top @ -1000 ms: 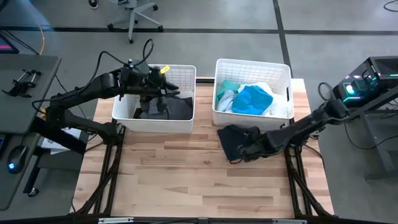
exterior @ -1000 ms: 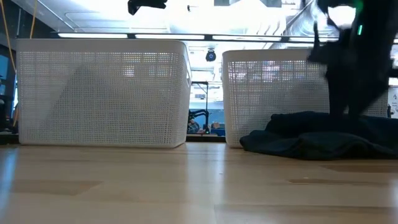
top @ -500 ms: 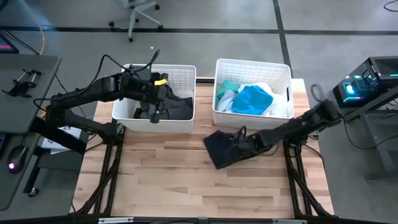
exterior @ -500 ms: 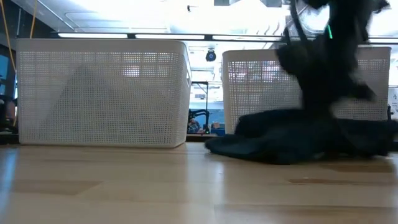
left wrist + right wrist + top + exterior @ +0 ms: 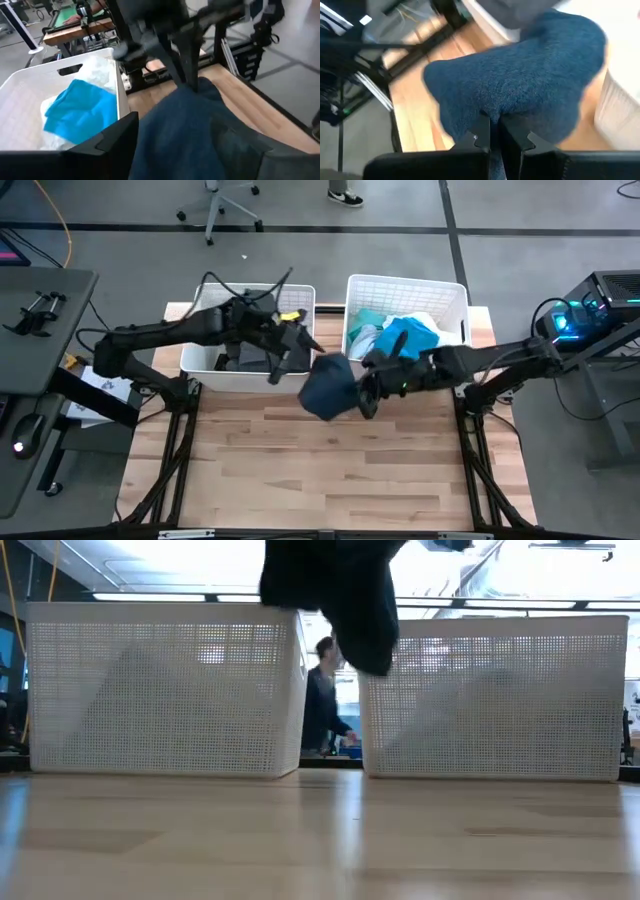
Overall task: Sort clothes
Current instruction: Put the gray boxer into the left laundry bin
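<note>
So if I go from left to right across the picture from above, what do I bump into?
Left gripper over the left basket → navy garment hanging in the air → right gripper holding it → right basket.

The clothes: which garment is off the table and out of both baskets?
The navy garment, hanging in the air from the right pincer, between the two baskets. The bright blue garment lies in the right basket; the dark ones lie in the left basket.
</note>
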Robot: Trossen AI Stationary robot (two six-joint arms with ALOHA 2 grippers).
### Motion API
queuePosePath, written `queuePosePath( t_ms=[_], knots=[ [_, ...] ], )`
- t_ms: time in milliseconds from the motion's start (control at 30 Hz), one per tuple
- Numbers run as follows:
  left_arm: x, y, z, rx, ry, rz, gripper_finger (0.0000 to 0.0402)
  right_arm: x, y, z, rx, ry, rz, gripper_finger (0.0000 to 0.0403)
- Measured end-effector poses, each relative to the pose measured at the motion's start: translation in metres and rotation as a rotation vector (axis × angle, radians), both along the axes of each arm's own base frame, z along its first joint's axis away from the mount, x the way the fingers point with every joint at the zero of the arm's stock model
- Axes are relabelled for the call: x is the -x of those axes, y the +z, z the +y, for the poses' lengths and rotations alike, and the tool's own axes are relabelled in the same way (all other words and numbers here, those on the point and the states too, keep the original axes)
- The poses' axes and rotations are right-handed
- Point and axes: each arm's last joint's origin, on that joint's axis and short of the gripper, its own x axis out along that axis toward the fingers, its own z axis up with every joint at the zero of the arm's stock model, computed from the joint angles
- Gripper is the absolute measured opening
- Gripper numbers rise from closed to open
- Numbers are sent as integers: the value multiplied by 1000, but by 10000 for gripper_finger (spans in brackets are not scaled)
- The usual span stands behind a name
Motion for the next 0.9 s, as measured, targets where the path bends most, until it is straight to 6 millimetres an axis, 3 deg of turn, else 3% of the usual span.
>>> queuePosePath(
  t_ms=[67,300,467,600,733,900],
  knots=[
    [-11,-5,1,22,5,-12,242,-1,14,-6,40,19,-43,3],
    [-42,-17,-7,103,-72,-82,255,-9,35,-21,124,88,-151,3],
    [-56,-33,-14,100,-94,-49,255,-13,37,-28,130,133,-183,3],
    [-57,-37,-17,95,-75,-6,246,-13,38,-29,135,142,-197,3],
    [-54,-39,-16,68,-40,25,193,-13,39,-29,137,134,-199,5],
    [-51,-34,-15,64,-34,49,59,-15,41,-32,124,96,-233,39]
  ],
)
